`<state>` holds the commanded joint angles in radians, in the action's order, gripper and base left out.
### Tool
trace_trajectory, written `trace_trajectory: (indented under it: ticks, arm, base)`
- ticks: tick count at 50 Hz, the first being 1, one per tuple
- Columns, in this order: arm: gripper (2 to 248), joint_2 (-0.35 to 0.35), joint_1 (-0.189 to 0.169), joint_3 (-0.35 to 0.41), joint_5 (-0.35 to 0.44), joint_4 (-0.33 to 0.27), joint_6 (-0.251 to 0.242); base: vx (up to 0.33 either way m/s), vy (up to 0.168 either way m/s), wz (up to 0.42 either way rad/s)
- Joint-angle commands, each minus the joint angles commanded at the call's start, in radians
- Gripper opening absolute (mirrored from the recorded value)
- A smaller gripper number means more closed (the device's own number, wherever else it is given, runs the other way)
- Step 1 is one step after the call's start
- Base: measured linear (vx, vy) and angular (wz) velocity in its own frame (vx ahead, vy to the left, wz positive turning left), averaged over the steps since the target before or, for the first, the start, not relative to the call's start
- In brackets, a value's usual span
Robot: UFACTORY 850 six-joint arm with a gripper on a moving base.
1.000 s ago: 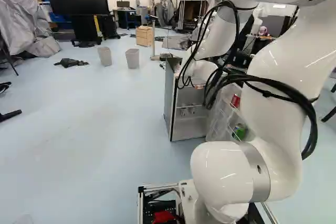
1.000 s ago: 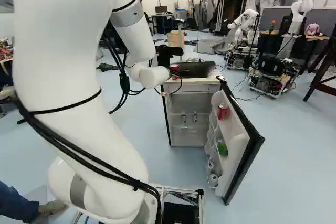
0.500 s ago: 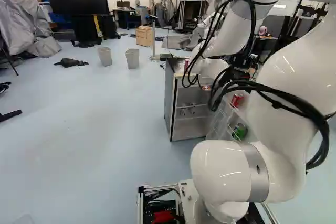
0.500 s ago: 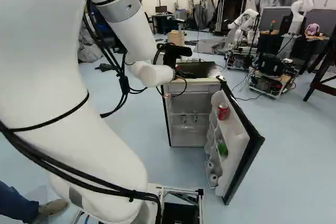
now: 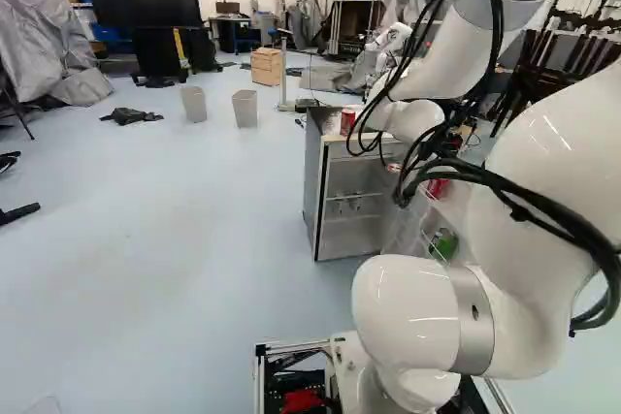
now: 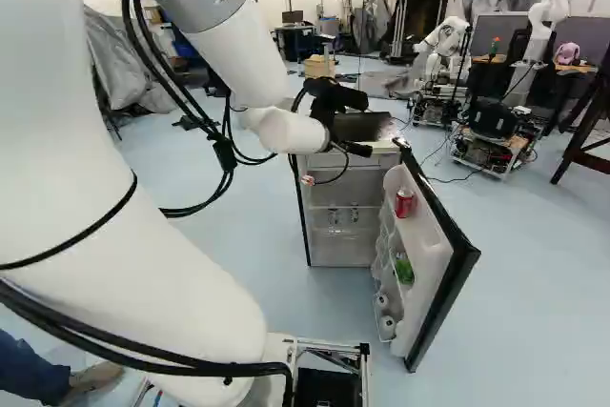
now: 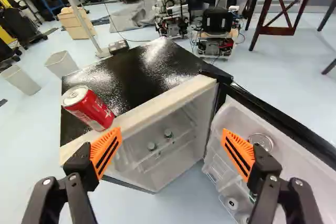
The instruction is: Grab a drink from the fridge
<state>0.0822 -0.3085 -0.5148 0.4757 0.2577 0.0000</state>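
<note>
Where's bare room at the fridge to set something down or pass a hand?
Set down: the fridge top, between the red can and the door's hinge.
Hand: the floor between the bins and the fridge's side.
Crowded: the door shelves, holding cans, and the front edge, near can and claw.

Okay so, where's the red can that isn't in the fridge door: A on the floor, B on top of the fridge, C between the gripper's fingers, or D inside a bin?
B, the red can stands on the fridge's black top, near its front edge.
</note>
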Motion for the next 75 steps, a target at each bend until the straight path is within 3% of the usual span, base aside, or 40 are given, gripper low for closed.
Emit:
trace_trajectory:
  ticks: [18, 43, 75]
  arm:
    - [247, 0.051, -0.07, 0.004, -0.119, 0.052, 0.0]
    - [247, 0.082, -0.161, -0.028, -0.152, 0.067, 0.0]
    - [247, 0.082, -0.267, -0.104, -0.279, 0.121, 0.0]
  base:
    - [0.0, 0.0, 0.0]
    - [0.0, 0.0, 0.0]
    - [0.0, 0.0, 0.0]
